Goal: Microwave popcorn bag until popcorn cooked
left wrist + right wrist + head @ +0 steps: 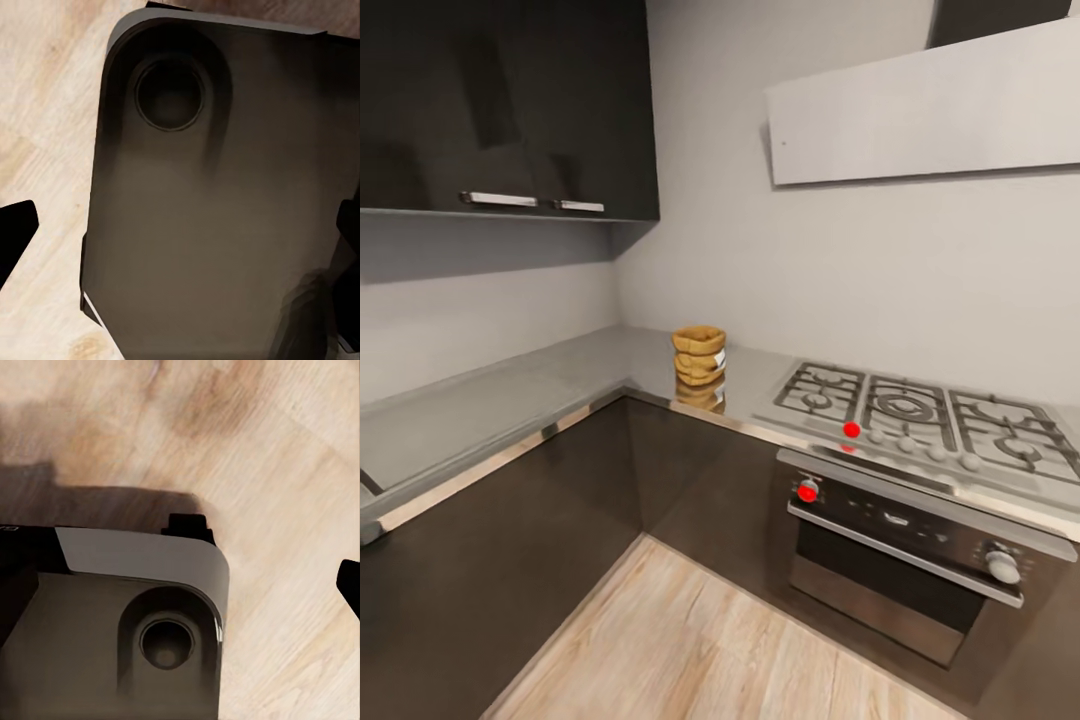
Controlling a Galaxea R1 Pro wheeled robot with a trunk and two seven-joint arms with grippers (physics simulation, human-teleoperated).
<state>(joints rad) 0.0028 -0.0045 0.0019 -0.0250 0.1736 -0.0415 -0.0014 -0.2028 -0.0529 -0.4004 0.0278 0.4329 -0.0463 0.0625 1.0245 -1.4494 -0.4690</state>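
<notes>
The popcorn bag (pixel 699 355), a crumpled golden-brown sack with a small white label, stands upright on the shiny grey countertop (pixel 510 400) in the corner, just left of the gas hob. Its inside is hidden, so I see no popcorn. The microwave is out of view. My left gripper (pixel 180 232) hangs open over the robot's dark base (pixel 210 187), with dark fingertips (pixel 15 232) at the picture's edges and nothing between them. My right gripper (pixel 184 585) is also open above the base (pixel 97 622) and the wood floor, with both fingertips (pixel 349 585) showing.
A gas hob (pixel 920 415) with a dark built-in oven (pixel 900 550) under it lies right of the bag. A white flat hood (pixel 920 110) and dark wall cabinets (pixel 510 100) hang above. Dark cabinet fronts enclose a wedge of light wood floor (pixel 710 640).
</notes>
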